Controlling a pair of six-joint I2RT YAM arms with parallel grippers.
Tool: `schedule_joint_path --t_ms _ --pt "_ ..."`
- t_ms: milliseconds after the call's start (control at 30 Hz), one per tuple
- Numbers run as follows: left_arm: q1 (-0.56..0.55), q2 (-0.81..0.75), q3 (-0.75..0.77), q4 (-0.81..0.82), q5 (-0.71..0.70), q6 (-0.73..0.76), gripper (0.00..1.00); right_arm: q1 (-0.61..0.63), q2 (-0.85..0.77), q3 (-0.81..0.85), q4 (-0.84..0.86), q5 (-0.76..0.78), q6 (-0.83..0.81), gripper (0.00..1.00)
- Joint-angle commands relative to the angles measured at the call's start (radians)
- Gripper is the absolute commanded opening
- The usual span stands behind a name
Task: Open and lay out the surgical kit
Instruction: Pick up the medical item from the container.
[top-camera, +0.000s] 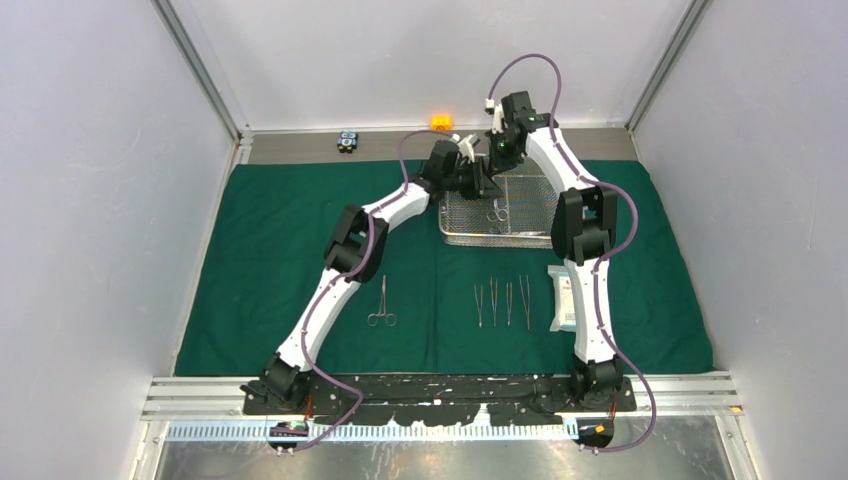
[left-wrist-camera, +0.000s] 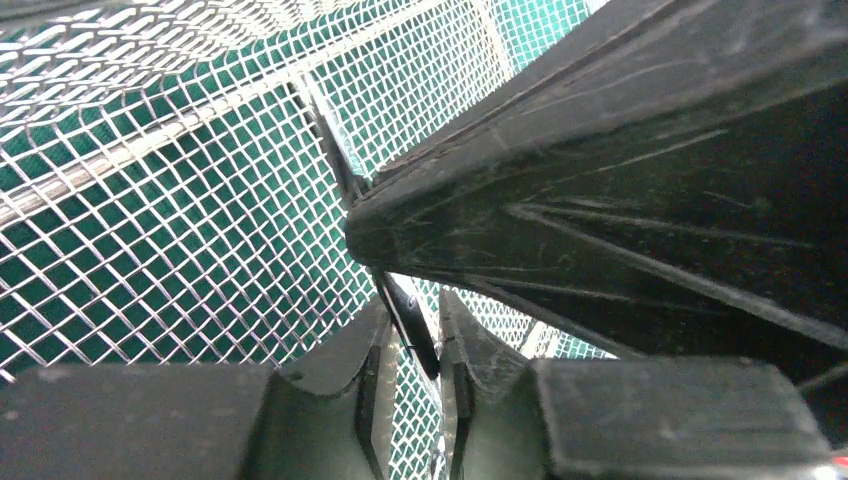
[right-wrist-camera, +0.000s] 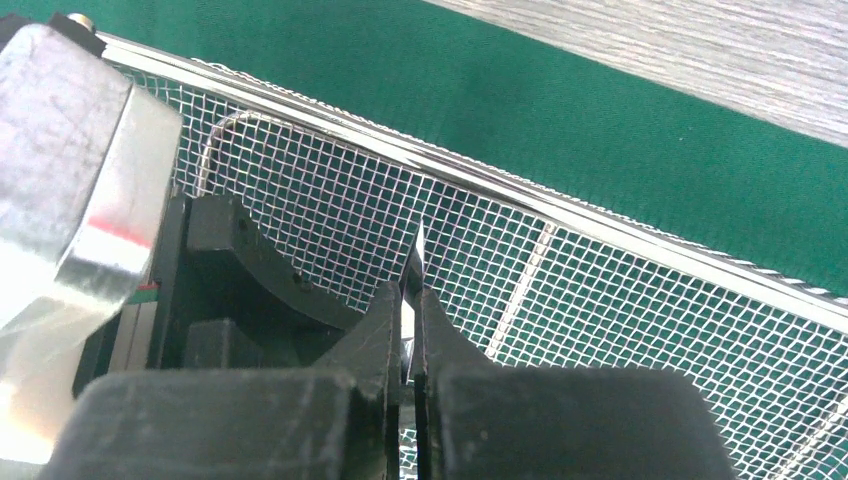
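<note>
My bench (top-camera: 300, 148) sits in a booth of pale walls (top-camera: 100, 200) with metal posts in the far corners. Its grey surface is nearly all covered by the dark green cloth (top-camera: 280, 230), spread flat. On the cloth I count one wire-mesh tray (top-camera: 495, 241) at the far middle, with one ring-handled pair (top-camera: 497, 212) lying inside it. Nearer me lie one ring-handled forceps (top-camera: 381, 303) on its own, four slim instruments (top-camera: 493, 300) in a row, and one white-blue packet (top-camera: 565, 298) just right of them. Two small blocks, one orange (top-camera: 441, 122) and one black-blue (top-camera: 347, 141), stand on the bare far strip. Both my arms reach over the tray's far side. My right tool (right-wrist-camera: 410, 300) is pinched on a slim steel piece (right-wrist-camera: 417, 255) (I cannot tell which kind), its tip poking up past the fingers. My left tool (left-wrist-camera: 413, 320) has its fingers slightly apart, straddling that same piece above the mesh.
</note>
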Motion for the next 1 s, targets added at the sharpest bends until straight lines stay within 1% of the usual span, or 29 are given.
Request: schedule_joint_path --t_ms 0,133,167,200,233,300,367,400,467,567,733,833,967 --pt "-0.001 -0.022 0.001 0.087 0.04 -0.02 0.17 -0.002 -0.089 0.007 0.023 -0.007 0.014 0.0" --pt "0.009 -0.046 -0.006 0.086 0.045 -0.01 0.03 -0.002 -0.105 0.011 0.023 -0.012 0.015 0.01" --pt "0.012 -0.054 -0.008 0.084 0.047 -0.008 0.0 -0.004 -0.113 0.016 0.02 -0.013 0.015 0.04" --pt "0.013 -0.064 -0.012 0.085 0.049 -0.007 0.0 -0.004 -0.12 0.021 0.016 -0.013 0.015 0.08" --pt "0.015 -0.074 -0.014 0.085 0.052 -0.006 0.0 -0.006 -0.133 0.029 0.012 -0.013 0.015 0.12" --pt "0.019 -0.097 -0.011 0.08 0.059 0.005 0.0 -0.011 -0.157 0.046 -0.006 -0.01 0.014 0.3" --pt "0.023 -0.121 0.005 0.061 0.066 0.023 0.0 -0.02 -0.188 0.056 -0.015 -0.011 0.014 0.44" --pt "0.025 -0.133 0.011 0.051 0.068 0.031 0.0 -0.023 -0.211 0.058 -0.018 -0.012 0.015 0.49" --pt "0.03 -0.169 0.017 0.035 0.064 0.041 0.0 -0.028 -0.256 0.055 -0.024 -0.016 0.015 0.55" --pt "0.031 -0.227 0.007 0.002 0.061 0.052 0.0 -0.033 -0.329 0.048 -0.04 -0.024 0.014 0.61" --pt "0.031 -0.347 -0.06 -0.03 0.064 0.039 0.0 -0.033 -0.445 -0.01 -0.043 -0.026 0.015 0.62" --pt "0.031 -0.438 -0.158 -0.038 0.074 0.024 0.0 -0.033 -0.504 -0.053 -0.032 -0.044 0.034 0.62" --pt "0.032 -0.603 -0.377 0.008 0.112 -0.012 0.0 -0.036 -0.596 -0.165 0.032 -0.14 0.043 0.61"
